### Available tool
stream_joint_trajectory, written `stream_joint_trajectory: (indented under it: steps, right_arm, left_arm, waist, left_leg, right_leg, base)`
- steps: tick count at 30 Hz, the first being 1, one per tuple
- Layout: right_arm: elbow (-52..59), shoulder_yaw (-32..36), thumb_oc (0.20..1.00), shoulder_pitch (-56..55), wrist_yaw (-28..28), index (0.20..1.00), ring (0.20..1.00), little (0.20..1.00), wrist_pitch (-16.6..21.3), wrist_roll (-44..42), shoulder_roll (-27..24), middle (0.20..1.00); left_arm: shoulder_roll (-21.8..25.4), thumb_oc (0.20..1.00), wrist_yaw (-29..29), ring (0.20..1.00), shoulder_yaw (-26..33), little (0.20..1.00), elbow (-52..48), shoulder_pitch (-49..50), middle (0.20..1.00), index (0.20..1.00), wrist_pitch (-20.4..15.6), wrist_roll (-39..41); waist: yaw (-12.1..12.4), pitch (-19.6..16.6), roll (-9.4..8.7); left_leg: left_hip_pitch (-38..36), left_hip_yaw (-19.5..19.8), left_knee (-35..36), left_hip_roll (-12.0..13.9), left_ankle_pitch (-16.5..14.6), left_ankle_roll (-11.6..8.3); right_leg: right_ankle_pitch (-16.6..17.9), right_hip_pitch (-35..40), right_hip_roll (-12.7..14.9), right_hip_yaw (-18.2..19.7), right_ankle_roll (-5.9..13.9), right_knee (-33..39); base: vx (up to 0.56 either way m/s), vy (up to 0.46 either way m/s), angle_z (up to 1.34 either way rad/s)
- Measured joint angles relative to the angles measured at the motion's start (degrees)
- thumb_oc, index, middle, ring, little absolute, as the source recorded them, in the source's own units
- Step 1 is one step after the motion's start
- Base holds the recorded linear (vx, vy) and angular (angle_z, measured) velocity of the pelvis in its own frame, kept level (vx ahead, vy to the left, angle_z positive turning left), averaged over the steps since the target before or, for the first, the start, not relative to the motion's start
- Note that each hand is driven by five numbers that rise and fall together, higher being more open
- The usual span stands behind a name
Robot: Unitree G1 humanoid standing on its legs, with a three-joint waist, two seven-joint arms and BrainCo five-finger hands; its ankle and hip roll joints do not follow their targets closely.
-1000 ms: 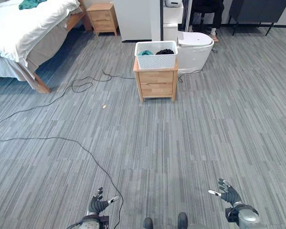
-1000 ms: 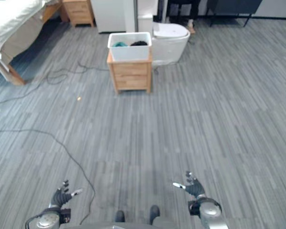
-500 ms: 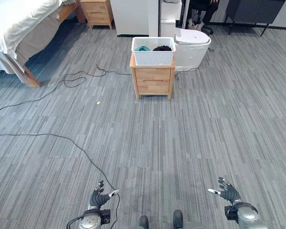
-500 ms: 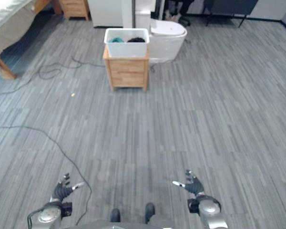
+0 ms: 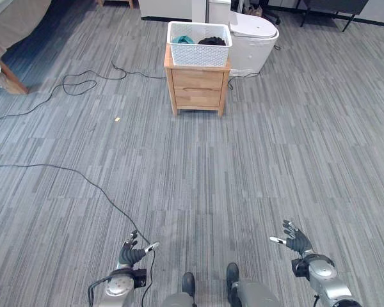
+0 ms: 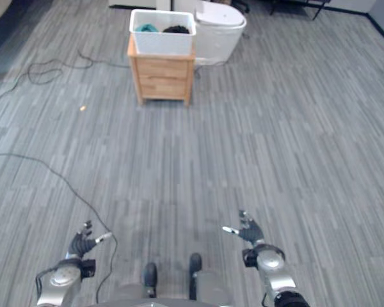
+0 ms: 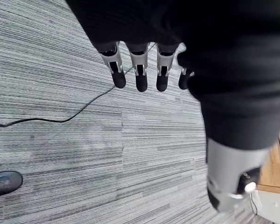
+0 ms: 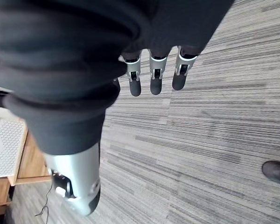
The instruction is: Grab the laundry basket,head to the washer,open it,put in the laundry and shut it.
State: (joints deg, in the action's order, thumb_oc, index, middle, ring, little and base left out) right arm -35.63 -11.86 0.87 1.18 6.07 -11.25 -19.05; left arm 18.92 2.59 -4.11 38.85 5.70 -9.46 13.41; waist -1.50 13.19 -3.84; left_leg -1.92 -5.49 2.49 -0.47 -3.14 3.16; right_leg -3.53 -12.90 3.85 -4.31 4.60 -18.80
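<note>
Grey striped carpet floor (image 5: 243, 160), white toilet (image 5: 253, 39) just beside a wooden nightstand (image 5: 197, 91), white laundry basket (image 5: 198, 43) of clothes covering its top, left hand (image 5: 130, 256) and right hand (image 5: 297, 242) both open, empty, well apart from it

The robot has walked forward across the carpet: the white laundry basket (image 5: 199, 43) on its wooden nightstand (image 5: 196, 89) now looms closer than a second ago, and the bed (image 5: 9, 32) has slid almost out past the left edge.
</note>
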Motion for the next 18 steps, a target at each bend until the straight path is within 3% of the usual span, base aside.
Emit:
stream_joint_trajectory:
  steps: [1,2,4,7,9,10,11,12,13,15,17,18]
  right_arm:
    - [1.5,0.0,1.0,-0.5,0.0,1.0,1.0,1.0,0.0,0.0,0.0,1.0]
    - [1.7,-0.1,1.0,-0.7,-0.1,1.0,1.0,1.0,0.1,0.0,0.1,1.0]
    - [1.7,-0.3,1.0,-0.8,0.0,1.0,1.0,1.0,0.0,0.0,0.1,1.0]
    - [2.3,-0.3,1.0,-3.0,0.0,1.0,1.0,1.0,-0.1,0.0,0.2,1.0]
    - [0.9,-0.2,1.0,-3.8,0.0,1.0,1.0,1.0,-0.3,0.1,0.2,1.0]
    - [0.5,0.1,1.0,-5.2,0.0,1.0,1.0,1.0,-0.3,0.0,-0.1,1.0]
    - [-0.7,0.2,1.0,-5.4,0.0,1.0,1.0,1.0,-0.3,0.0,-0.1,1.0]
    - [-1.8,0.1,1.0,-6.2,-0.1,1.0,1.0,1.0,-0.6,0.1,0.0,1.0]
    - [-1.9,0.1,1.0,-5.8,-0.1,1.0,1.0,1.0,-1.0,0.0,0.1,1.0]
    - [-0.9,0.2,1.0,-5.2,0.0,1.0,1.0,1.0,-0.7,0.0,-0.3,1.0]
    - [-0.6,0.2,1.0,-3.5,1.2,1.0,1.0,1.0,0.1,-0.1,-1.0,1.0]
    - [-0.3,0.4,1.0,-3.2,1.4,1.0,1.0,1.0,0.2,-0.1,-1.1,1.0]
  left_arm:
    - [-0.3,1.0,0.0,1.0,0.0,1.0,-0.1,0.0,1.0,1.0,0.0,0.0]
    - [-0.2,1.0,0.0,1.0,0.0,1.0,-0.1,0.3,1.0,1.0,0.0,0.0]
    - [-0.8,1.0,0.2,1.0,0.2,1.0,0.3,0.2,1.0,1.0,-0.1,0.1]
    - [-1.7,1.0,-0.1,1.0,-0.3,1.0,0.6,0.3,1.0,1.0,0.1,0.0]
    - [-1.9,1.0,-0.2,1.0,-0.7,1.0,0.5,0.6,1.0,1.0,0.1,0.0]
    - [-2.4,1.0,-0.2,1.0,-1.0,1.0,0.4,1.0,1.0,1.0,0.1,0.0]
    - [-3.1,1.0,-0.3,1.0,-1.2,1.0,0.2,1.5,1.0,1.0,0.1,0.0]
    - [-3.1,1.0,-0.3,1.0,-2.3,1.0,-0.2,1.9,1.0,1.0,0.0,0.0]
    - [-3.1,1.0,-0.4,1.0,-2.3,1.0,-0.2,2.1,1.0,1.0,0.0,0.0]
    - [-2.9,1.0,-0.4,1.0,-2.3,1.0,-0.3,2.9,1.0,1.0,0.1,0.0]
    - [-3.2,1.0,-0.8,1.0,-2.7,1.0,-0.2,2.7,1.0,1.0,0.1,0.0]
    - [-3.1,1.0,-1.0,1.0,-3.1,1.0,-0.2,2.2,1.0,1.0,0.0,0.0]
  waist:
    - [0.0,0.3,-0.3]
    - [0.0,0.5,-0.39]
    - [0.2,0.8,-0.83]
    - [-1.8,1.2,-0.33]
    - [-1.8,1.2,-0.31]
    - [-1.9,0.9,0.29]
    - [-2.2,0.5,2.13]
    - [-2.9,0.1,2.78]
    - [-2.6,0.0,2.95]
    - [-2.7,-0.6,2.66]
    - [-2.3,-1.5,2.01]
    - [-2.4,-1.7,1.52]
  left_leg:
    - [-1.3,-0.2,0.6,0.0,0.0,0.12]
    - [-1.8,-0.4,0.3,-0.2,0.2,-0.27]
    - [-3.0,0.3,0.0,-0.4,-2.7,0.93]
    - [-4.6,4.3,-1.4,-0.2,-5.4,-0.08]
    - [-6.9,5.6,-1.4,0.0,-7.4,-0.86]
    - [-9.4,7.9,-1.6,1.3,-9.7,-1.42]
    - [-10.7,9.1,-1.7,3.2,-10.4,-1.41]
    - [-11.4,9.4,-4.9,4.2,-9.7,-3.34]
    - [-10.9,9.4,-7.5,4.9,-8.7,-4.76]
    - [-7.9,9.5,-17.9,6.2,-7.4,-6.87]
    - [-2.4,8.9,-26.2,5.7,-7.8,-7.69]
    - [-0.2,7.4,-26.4,5.2,-8.4,-7.99]
  right_leg:
    - [-1.3,-1.6,0.4,-1.6,-1.05,-2.4]
    - [-1.1,-2.1,0.6,-2.0,-0.65,-1.3]
    - [-0.4,-6.1,0.8,-3.8,0.04,0.9]
    - [0.9,-9.6,0.5,-5.2,1.48,10.4]
    - [1.0,-9.0,0.6,-5.4,1.52,13.5]
    - [3.7,-7.6,0.7,-6.0,-0.88,11.1]
    - [3.5,-7.5,-0.2,-6.8,-1.06,8.0]
    - [5.0,-5.8,-1.4,-7.1,-1.8,7.2]
    - [5.3,-4.4,-2.2,-7.1,-2.28,7.8]
    - [8.2,0.5,-4.0,-7.2,-5.22,11.8]
    - [8.5,4.3,-5.1,-6.7,-9.71,15.9]
    - [9.5,5.8,-5.2,-6.6,-10.53,18.0]
  base:
    - [0.29,0.018,0.05]
    - [0.29,0.018,0.13]
    - [0.3,-0.016,0.05]
    - [0.37,-0.08,0.5]
    - [0.32,-0.114,0.74]
    - [0.34,-0.171,0.85]
    - [0.42,-0.232,1.17]
    - [0.3,-0.188,0.87]
    - [0.25,-0.162,0.74]
    - [0.23,-0.108,0.26]
    - [0.21,-0.037,0.08]
    - [0.2,0.003,0.11]
